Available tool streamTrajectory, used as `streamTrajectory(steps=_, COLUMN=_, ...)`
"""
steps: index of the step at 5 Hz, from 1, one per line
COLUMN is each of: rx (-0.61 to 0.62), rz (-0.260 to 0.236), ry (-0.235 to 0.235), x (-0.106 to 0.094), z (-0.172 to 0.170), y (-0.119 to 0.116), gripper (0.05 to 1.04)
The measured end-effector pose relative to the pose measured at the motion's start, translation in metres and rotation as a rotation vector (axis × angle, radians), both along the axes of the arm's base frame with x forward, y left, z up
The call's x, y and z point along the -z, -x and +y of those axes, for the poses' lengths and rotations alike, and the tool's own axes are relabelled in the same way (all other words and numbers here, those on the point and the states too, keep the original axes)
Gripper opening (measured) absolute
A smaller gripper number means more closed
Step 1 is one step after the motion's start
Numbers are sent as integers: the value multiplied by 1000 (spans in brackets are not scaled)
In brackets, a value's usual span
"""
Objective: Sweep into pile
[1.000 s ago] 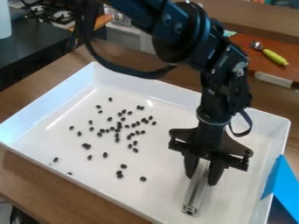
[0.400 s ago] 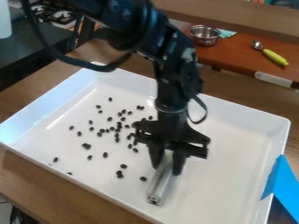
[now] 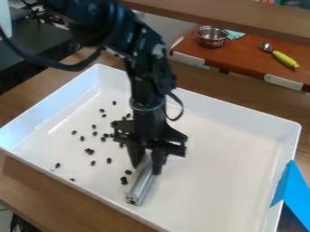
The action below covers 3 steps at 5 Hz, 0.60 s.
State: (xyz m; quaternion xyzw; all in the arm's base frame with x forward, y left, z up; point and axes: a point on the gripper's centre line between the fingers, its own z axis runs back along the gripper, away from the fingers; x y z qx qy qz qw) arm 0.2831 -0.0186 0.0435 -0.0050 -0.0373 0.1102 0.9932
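Camera view: small black beans [image 3: 89, 151].

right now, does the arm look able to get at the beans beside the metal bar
Likely yes: the tool holds the bar in the tray close to those beans, with nothing seen between.

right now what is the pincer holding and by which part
The pincer grips the metal bar near its far end, the one away from the camera.
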Motion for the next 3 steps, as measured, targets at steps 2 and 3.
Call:
streamTrajectory(steps=2, rx=-9, rz=-42, ry=-15, x=2, z=44, y=6, gripper=382)
streamTrajectory(steps=3, rx=-21, rz=-23, ry=-24, x=1, z=76, y=12, gripper=382)
